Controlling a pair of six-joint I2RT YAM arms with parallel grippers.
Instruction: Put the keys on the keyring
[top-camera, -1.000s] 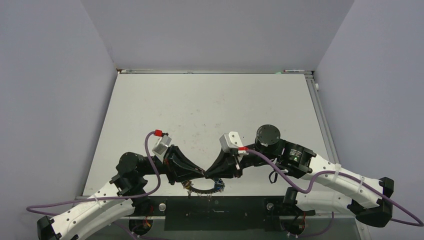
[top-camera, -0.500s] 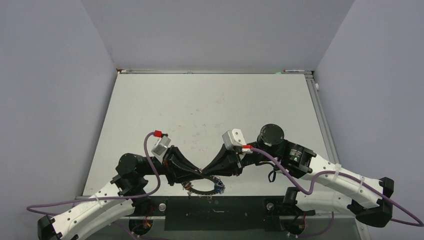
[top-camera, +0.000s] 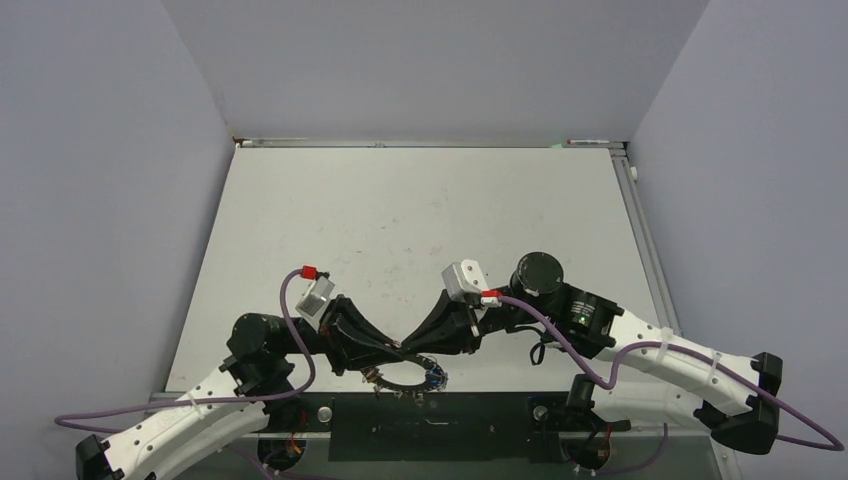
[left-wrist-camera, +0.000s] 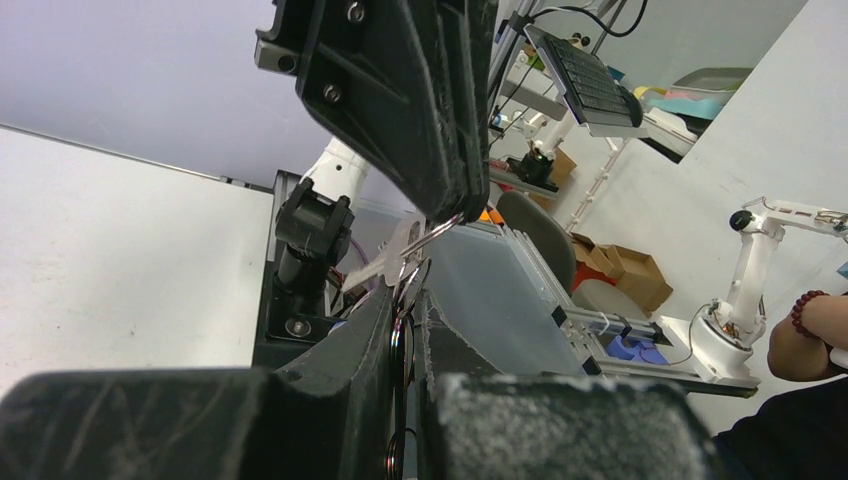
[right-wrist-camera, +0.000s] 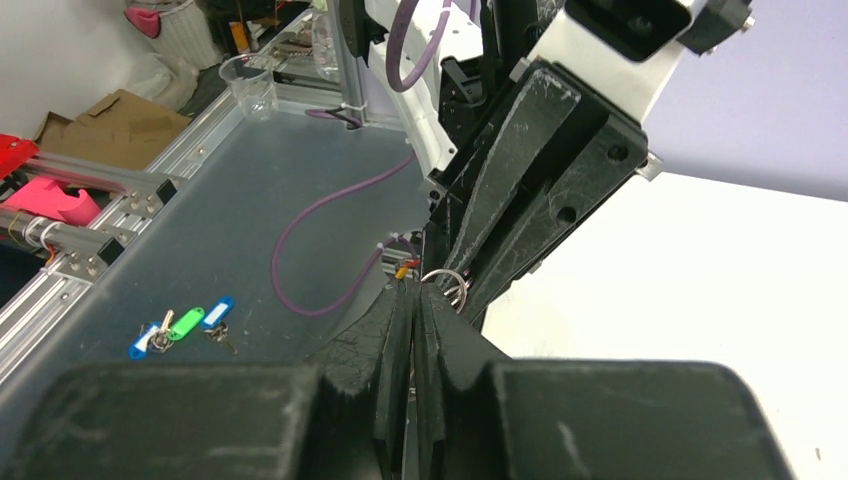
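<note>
Keyring (top-camera: 400, 386) at near edge of table (top-camera: 400, 220) | left gripper (top-camera: 400, 349) pinches its rim, likely to steady it | right gripper (top-camera: 412, 352) above that edge, jaws pressed on small loop (right-wrist-camera: 446, 284) carrying 1 silver key (left-wrist-camera: 385, 265), tips meeting for threading

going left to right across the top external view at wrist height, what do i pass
left arm's black elbow joint → left wrist camera → keyring → right wrist camera → right arm's round black joint
</note>
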